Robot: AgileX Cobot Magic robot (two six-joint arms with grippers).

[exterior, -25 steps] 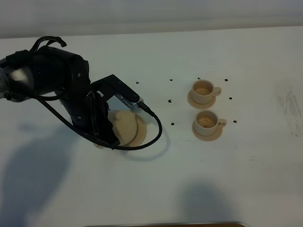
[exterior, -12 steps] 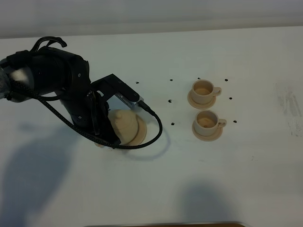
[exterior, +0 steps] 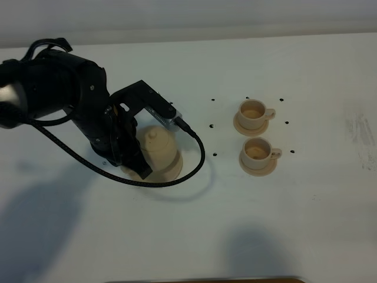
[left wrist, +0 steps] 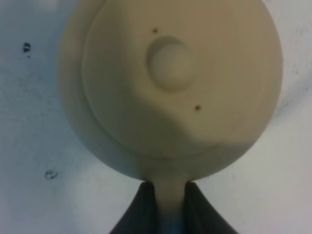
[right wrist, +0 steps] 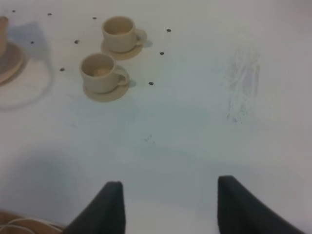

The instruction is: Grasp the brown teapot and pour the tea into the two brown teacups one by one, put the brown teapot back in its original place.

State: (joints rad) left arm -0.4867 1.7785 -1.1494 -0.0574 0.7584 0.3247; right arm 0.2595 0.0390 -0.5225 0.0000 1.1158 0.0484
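The brown teapot point(exterior: 159, 148) stands upright over its wide saucer point(exterior: 172, 171) at the left of the table, knobbed lid up. My left gripper point(left wrist: 170, 207) is shut on the teapot's loop handle point(left wrist: 170, 195), with a dark finger on each side. In the high view the left arm point(exterior: 109, 127) hides the handle. I cannot tell whether the teapot rests on the saucer or hangs just above it. The two brown teacups point(exterior: 254, 111) point(exterior: 258, 151) sit on their small saucers at the right, one behind the other. My right gripper point(right wrist: 170, 209) is open and empty, well short of the cups point(right wrist: 119, 32) point(right wrist: 100, 71).
A black cable point(exterior: 197, 159) loops from the left arm around the right of the teapot's saucer. Small black dots point(exterior: 211, 126) mark the white table around the cups and the saucer. A grey smudge point(right wrist: 242, 83) lies to the right of the cups.
The left arm has shifted a little to the left and turned. The teapot has come out from under it and now shows upright with its lid knob in view. The cups have not moved.
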